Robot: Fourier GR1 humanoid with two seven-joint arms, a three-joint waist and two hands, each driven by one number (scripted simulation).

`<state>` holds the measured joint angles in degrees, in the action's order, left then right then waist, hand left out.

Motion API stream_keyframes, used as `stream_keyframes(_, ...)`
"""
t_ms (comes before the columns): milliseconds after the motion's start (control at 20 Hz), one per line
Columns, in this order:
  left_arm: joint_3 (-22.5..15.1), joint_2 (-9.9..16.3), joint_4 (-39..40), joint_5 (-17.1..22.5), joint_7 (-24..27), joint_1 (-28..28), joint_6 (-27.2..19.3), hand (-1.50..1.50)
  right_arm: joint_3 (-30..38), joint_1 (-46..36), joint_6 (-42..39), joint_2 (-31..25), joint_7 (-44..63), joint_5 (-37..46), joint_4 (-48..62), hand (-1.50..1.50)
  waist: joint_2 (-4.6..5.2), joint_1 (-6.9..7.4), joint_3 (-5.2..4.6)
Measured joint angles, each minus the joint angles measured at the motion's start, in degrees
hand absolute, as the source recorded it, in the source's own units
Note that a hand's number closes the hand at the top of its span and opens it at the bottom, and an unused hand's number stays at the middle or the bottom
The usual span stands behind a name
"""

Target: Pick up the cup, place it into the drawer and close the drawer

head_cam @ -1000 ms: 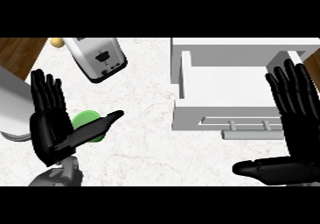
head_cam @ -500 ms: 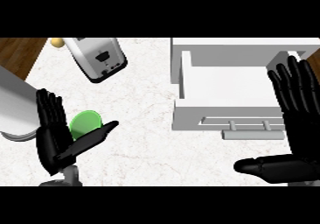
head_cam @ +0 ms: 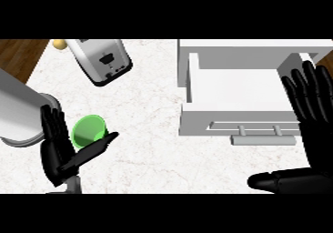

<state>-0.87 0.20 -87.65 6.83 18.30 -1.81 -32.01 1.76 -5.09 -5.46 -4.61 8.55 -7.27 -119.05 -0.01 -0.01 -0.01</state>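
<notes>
Since earlier, we saw the left hand [head_cam: 62, 154] drop lower left, fingers straight, thumb spread beside the green cup [head_cam: 88, 131] on the counter [head_cam: 149, 113]. Right hand [head_cam: 317, 113] rested released, right of the open white drawer [head_cam: 239, 86].

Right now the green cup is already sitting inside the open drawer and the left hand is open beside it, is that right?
Not quite. The head view shows the green cup on the counter, left of the open drawer, not in it. The left hand is open beside it.
</notes>
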Motion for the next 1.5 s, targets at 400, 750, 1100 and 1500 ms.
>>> stream_keyframes(400,3.7,0.6,7.3,4.3,6.5,-1.3,5.0,-1.50,0.0,-1.6,0.5,0.2,1.0,0.1,0.3,-1.50,0.00,0.04,-0.01)
stream_keyframes(750,5.3,0.2,17.2,8.3,14.1,1.4,6.6,-1.50,1.2,0.5,-1.1,-0.4,0.8,-1.7,-1.0,-1.50,0.01,-0.05,-0.01)
stream_keyframes(1100,9.1,0.7,25.4,10.3,19.7,3.9,9.8,-1.50,-0.1,-0.1,-1.2,0.2,0.5,-0.5,0.2,-1.50,0.01,-0.03,-0.01)
stream_keyframes(1500,11.7,1.5,35.2,12.0,25.5,7.4,12.8,-1.50,0.6,-1.4,-1.2,0.1,1.1,-1.0,0.8,-1.50,0.02,-0.06,0.00)
